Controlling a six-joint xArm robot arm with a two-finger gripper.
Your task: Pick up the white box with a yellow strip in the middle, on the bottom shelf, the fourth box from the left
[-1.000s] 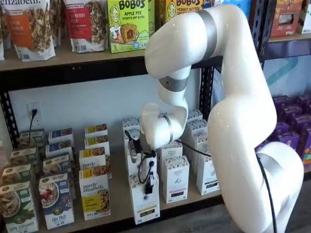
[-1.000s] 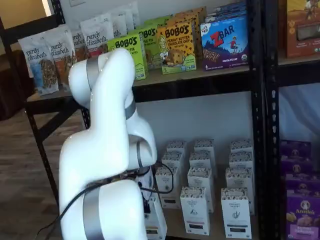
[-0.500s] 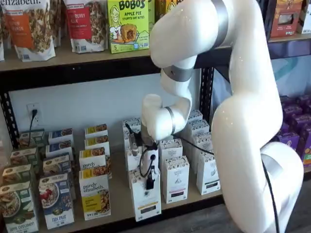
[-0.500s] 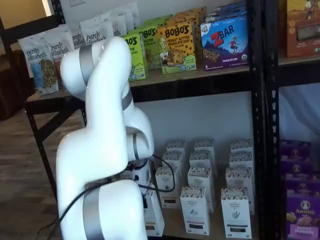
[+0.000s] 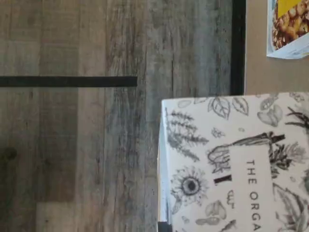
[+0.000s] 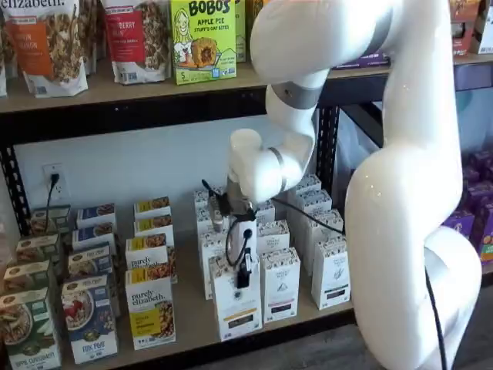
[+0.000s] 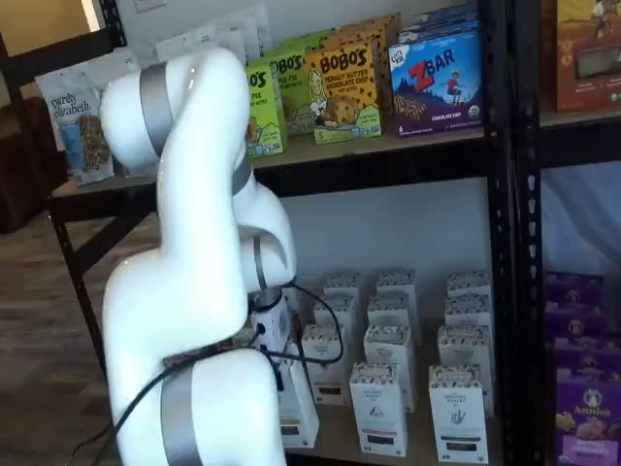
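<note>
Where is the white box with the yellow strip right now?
In a shelf view the white box is held in the gripper, above the front edge of the bottom shelf, between a purely elizabeth box and a similar white carton.

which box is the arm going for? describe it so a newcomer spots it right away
Start at the bottom shelf, the tan board with a black front edge. At its front, right of the purely elizabeth box, is the white box, held in the gripper just above the shelf. Unlike the white cartons to its right, it has a pale yellow strip across the middle.
</note>
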